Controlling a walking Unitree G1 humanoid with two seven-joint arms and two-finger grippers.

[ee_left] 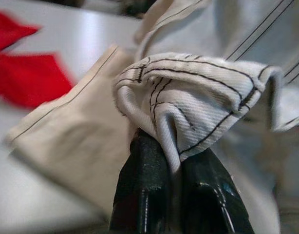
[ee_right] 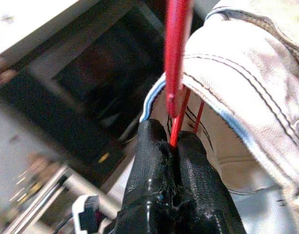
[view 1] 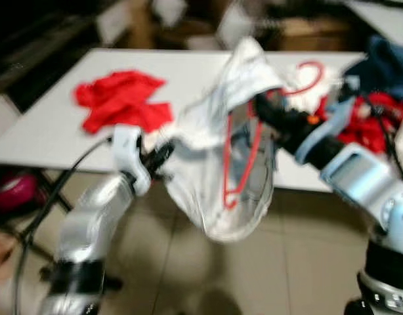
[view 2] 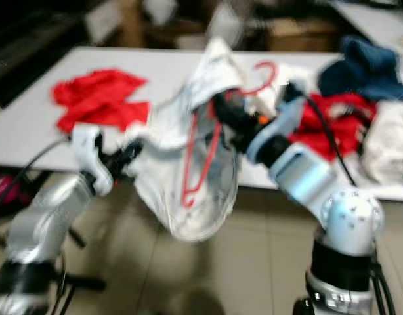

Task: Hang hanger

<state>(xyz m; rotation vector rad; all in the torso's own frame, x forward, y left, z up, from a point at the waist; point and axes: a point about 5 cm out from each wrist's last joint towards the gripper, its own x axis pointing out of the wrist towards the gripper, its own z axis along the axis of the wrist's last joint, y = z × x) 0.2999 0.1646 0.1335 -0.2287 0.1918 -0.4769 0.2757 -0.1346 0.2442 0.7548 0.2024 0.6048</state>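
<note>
Silver arms, black-fingered left tool (ee_left: 175, 195) and right tool (ee_right: 171, 187) (trailing black cables).

The left gripper (ee_left: 175, 168) has its two black fingers (ee_left: 142, 190) pressed together on a bunched fold of white garment (ee_left: 198, 105) with thin dark stitch lines. More of that cloth spreads behind. A blurred red cloth (ee_left: 23, 78) lies on the white table (ee_left: 81, 34).

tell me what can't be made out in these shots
- Fine detail of the red hanger: head views, blurred.
- Where the right gripper meets the hanger: head views, motion blur.
- What kind of clothes the pile on the table holds: head views, blurred, cut by the edge.
</note>
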